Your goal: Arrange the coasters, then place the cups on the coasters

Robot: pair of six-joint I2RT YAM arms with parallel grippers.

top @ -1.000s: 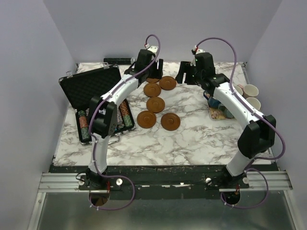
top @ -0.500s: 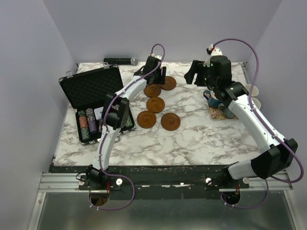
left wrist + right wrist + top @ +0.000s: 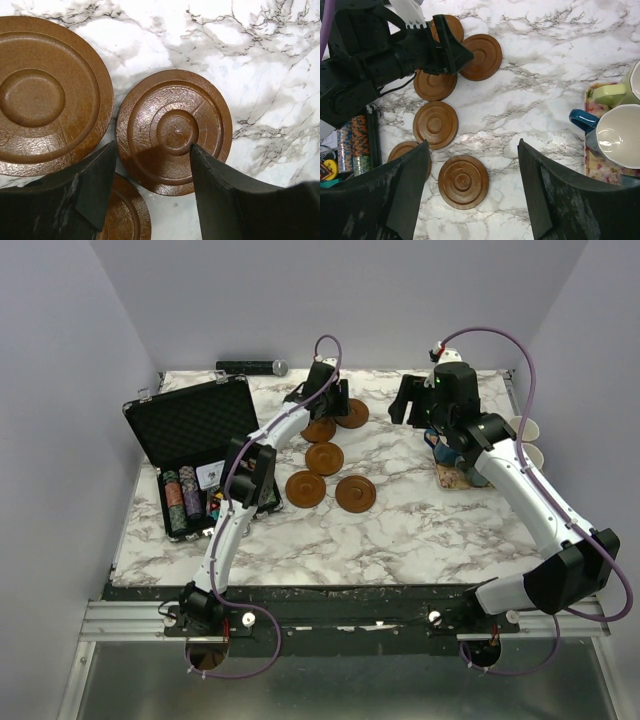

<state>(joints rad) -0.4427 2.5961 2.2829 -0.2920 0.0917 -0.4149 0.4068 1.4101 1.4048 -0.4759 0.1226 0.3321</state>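
Coasters centre frame, cups at rt edge.
Nearest coasters (image 3: 305, 488) lay centre; further up, L gripper (image 3: 152, 146) hung over one coaster (image 3: 172, 112), jaws part-open, no grip. R gripper (image 3: 472, 144) gaped wide, empty. Cups (image 3: 616, 136) sat on tray (image 3: 594, 167).

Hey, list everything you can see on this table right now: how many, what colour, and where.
coasters: six, reddish-brown, clustered left of centre.
cups: at least four showing, one dark blue, one yellow-green, the rest partly hidden; right side, by the tray.
tray: one, floral, right side.
case: one, black, open, left side.
poker chips: several stacks, mixed colours, in the case.
black stick: one, far edge.
table: one, white marble.
left fingers: two, black, open over a coaster.
right fingers: two, black, open above the table.
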